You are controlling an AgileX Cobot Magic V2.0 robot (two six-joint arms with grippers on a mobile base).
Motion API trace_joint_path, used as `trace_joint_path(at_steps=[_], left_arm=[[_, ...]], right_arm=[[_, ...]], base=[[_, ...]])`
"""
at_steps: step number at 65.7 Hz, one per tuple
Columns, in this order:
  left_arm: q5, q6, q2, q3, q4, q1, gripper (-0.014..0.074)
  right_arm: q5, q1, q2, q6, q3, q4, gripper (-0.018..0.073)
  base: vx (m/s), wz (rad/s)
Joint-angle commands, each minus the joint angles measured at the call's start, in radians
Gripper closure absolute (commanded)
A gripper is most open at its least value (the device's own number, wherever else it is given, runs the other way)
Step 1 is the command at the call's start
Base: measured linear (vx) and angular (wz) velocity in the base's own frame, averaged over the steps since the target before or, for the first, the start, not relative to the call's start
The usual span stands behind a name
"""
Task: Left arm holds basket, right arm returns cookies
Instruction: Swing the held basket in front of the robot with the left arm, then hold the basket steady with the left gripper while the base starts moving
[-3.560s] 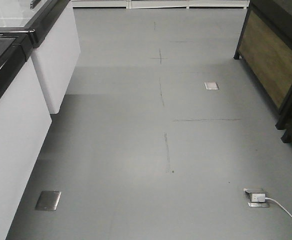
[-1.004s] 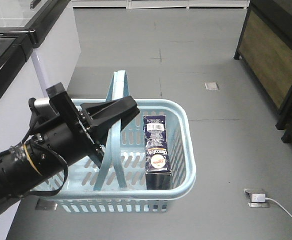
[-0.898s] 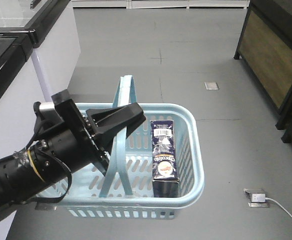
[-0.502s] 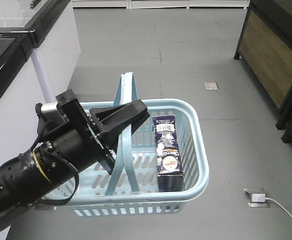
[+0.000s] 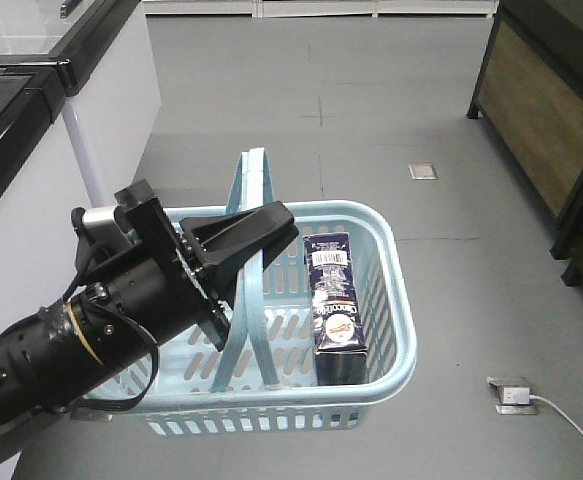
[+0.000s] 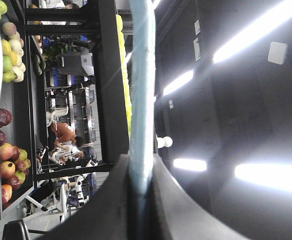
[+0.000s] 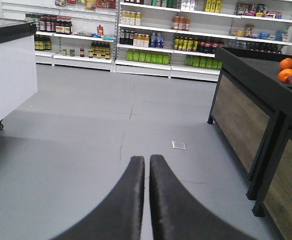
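Nearest the front camera, my left arm point(image 5: 91, 340) lies low at the left, yellow band showing. The left pincer point(image 5: 261, 228) is clamped narrow on one hoop handle point(image 5: 254, 190). The left wrist view agrees: the pale blue strip runs straight down between the two black fingers point(image 6: 113, 205). A few seconds back this view held only bare floor. Since then the arm has swung across with the basket point(image 5: 396, 290), which drifted a little to the right over the last second. In the last half second it has barely moved, so I judge the swing finished and the hold steady. The basket hangs clear of the floor, tipped a little. The cookies point(image 5: 336, 305) lie lengthwise inside it, against the right-hand wall, barcode end farthest from the front camera, touched by neither pincer. They rode along with the basket. My right pincer point(image 7: 147, 160) is out of the front view. Its own camera shows the fingertips pressed nearly together with nothing between them, pointing down the aisle. My reading: the holding half is done, and the returning half is not begun. The right pincer must spread before it can take the carton. Beyond lie the grey floor point(image 5: 371, 130), a dark wooden stand point(image 5: 541, 120), and far shelves point(image 7: 151, 45) of bottles.
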Motion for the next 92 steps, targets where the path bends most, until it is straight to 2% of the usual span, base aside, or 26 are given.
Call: trace_joint_path(at_steps=[1,9,27,73,92], left_arm=[[-0.126,0.007,-0.042,-0.027,-0.015,-0.007,0.0601],[-0.126,-0.024,-0.042,-0.027,0.014,-0.007,0.0601],[-0.108,-0.07,-0.042,-0.027,0.024,-0.007,0.0601],[-0.105,-0.068,-0.041,-0.027,0.03,-0.007,0.0599],[-0.106,-0.068,-0.041,-0.027,0.058,-0.007,0.0599]], right_arm=[[-0.075,-0.001,-0.011,-0.005,0.018,-0.005,0.0562],[-0.075,-0.001,-0.011,-0.005,0.018,-0.005,0.0562],[-0.075,-0.001,-0.011,-0.005,0.018,-0.005,0.0562],[-0.075,-0.001,-0.011,-0.005,0.018,-0.005,0.0562],[-0.075,-0.001,-0.011,-0.005,0.018,-0.005,0.0562]], base=[[0.0,0.0],[0.0,0.0],[0.0,0.0],[0.0,0.0],[0.0,0.0]])
